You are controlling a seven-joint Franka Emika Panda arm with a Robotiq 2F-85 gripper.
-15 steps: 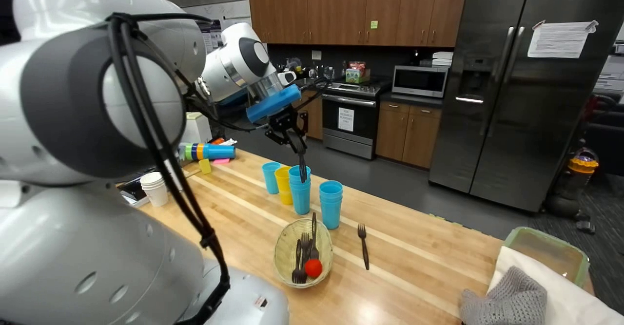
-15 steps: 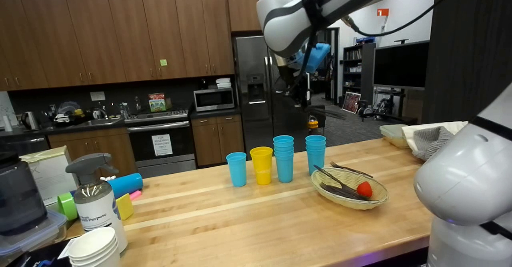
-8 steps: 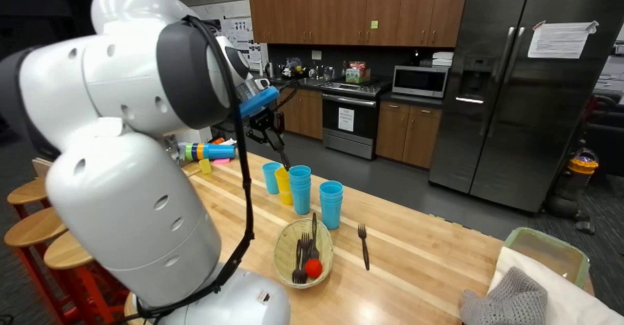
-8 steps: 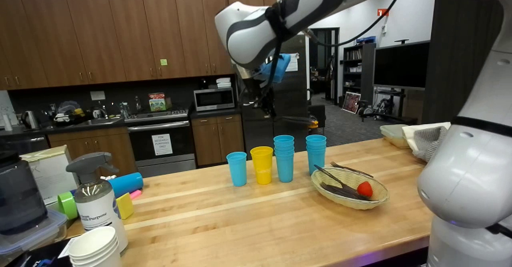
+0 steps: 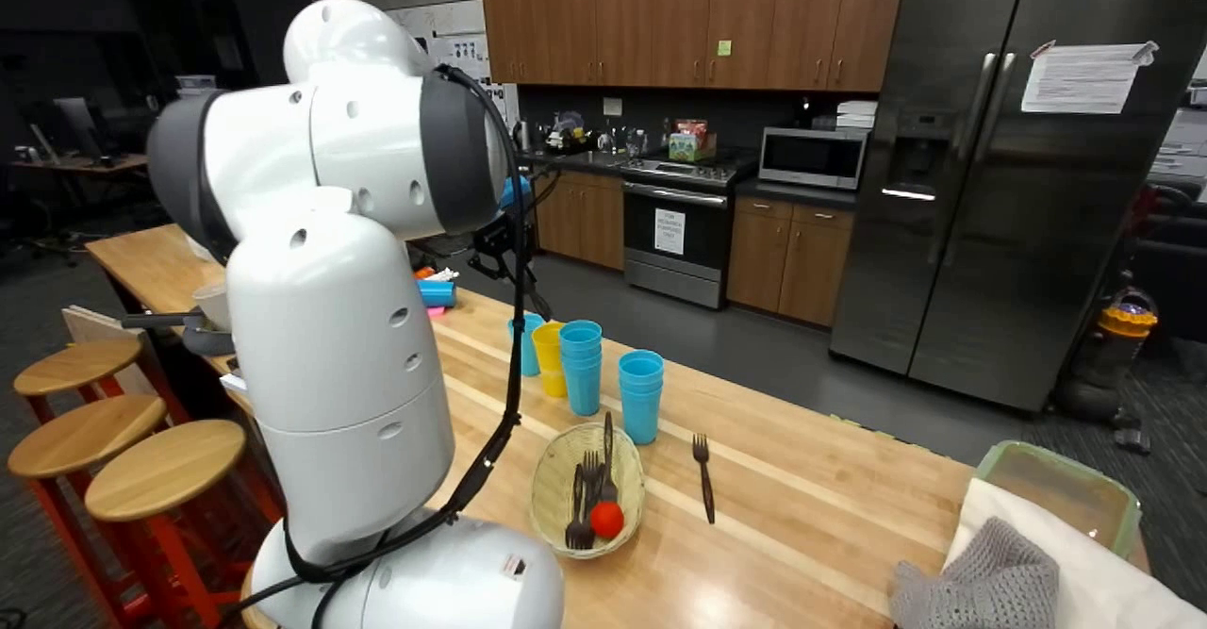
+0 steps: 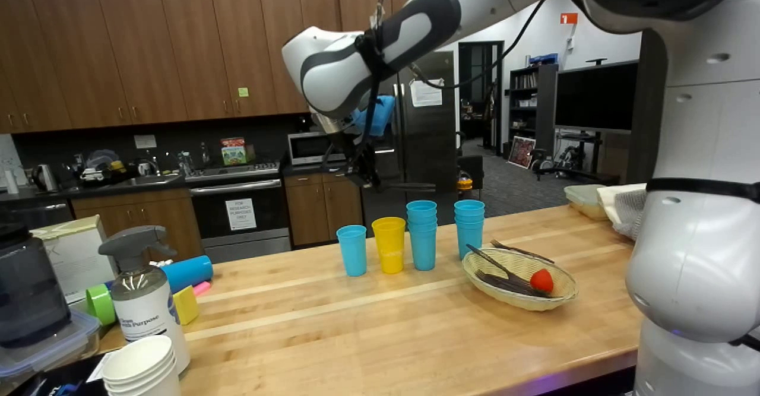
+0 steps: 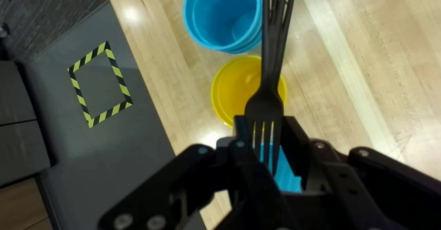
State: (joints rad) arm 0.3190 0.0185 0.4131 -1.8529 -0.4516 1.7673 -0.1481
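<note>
My gripper (image 7: 264,130) is shut on a black fork (image 7: 265,106), gripped at the tined end. The handle end stretches up the wrist view, where more dark tines (image 7: 275,2) suggest further cutlery held along with it. Beneath the fork lies the open mouth of a yellow cup (image 7: 232,88). A stack of blue cups (image 7: 220,16) is just beyond it, and a single blue cup (image 7: 287,175) shows between the fingers. In an exterior view the held fork (image 6: 409,187) hangs above the yellow cup (image 6: 389,246) and blue stack (image 6: 421,241), apart from them. The arm partly hides the gripper (image 5: 498,256).
Another blue stack (image 6: 469,230) stands beside a wicker basket (image 6: 522,302) holding several forks and a red object (image 6: 541,280). A loose fork (image 5: 704,478) lies on the table. A spray bottle (image 6: 142,301) and paper cups (image 6: 139,363) stand at the near left.
The gripper has swung leftward in both exterior views and has come lower, carrying the fork from beyond the blue stacks toward the yellow cup. The cups and basket stay put.
</note>
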